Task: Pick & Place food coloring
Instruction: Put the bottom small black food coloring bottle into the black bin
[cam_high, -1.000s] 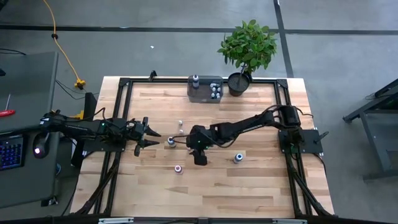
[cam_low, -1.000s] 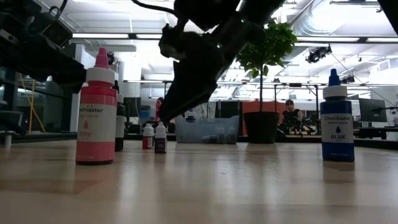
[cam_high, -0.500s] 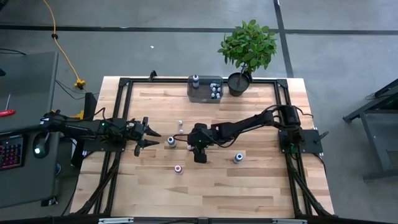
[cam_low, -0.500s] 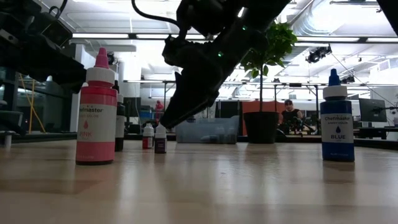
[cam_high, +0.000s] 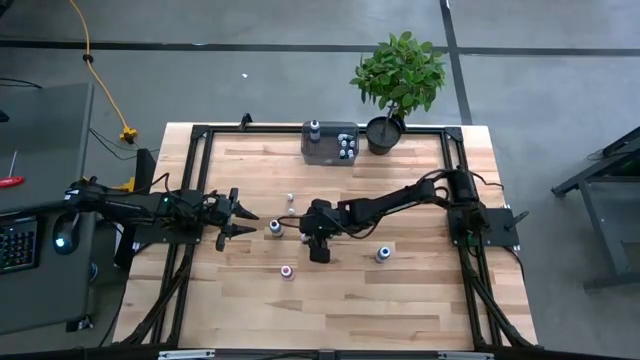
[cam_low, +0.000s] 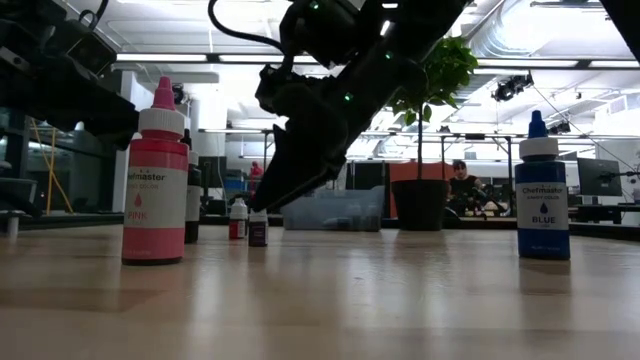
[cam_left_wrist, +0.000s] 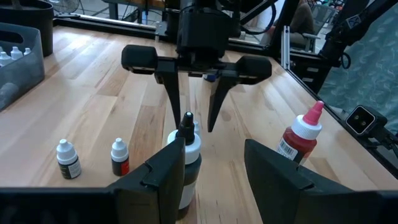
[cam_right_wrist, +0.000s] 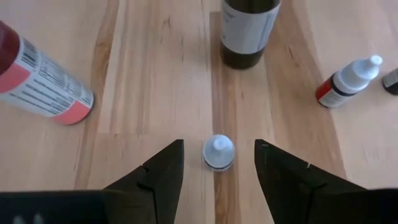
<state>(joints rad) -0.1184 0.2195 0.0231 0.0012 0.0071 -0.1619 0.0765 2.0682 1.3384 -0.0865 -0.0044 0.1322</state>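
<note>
Tray (cam_high: 322, 150) at the table's (cam_high: 400, 300) far edge, potted plant (cam_high: 398, 78) right of it; blue bottle (cam_high: 383, 255) right of pink bottle (cam_high: 287, 271), slightly farther back.

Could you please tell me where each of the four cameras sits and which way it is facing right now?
High view: overhead, looking straight down at the table, both arms in view.
Low view: at tabletop height, looking level past the pink bottle; the right arm hangs in from above.
Left wrist view: behind the left gripper, facing the open right gripper.
Right wrist view: looking down between its own fingers at a small bottle.
Shared: that small bottle sits between the right gripper's fingers in both wrist views.
</note>
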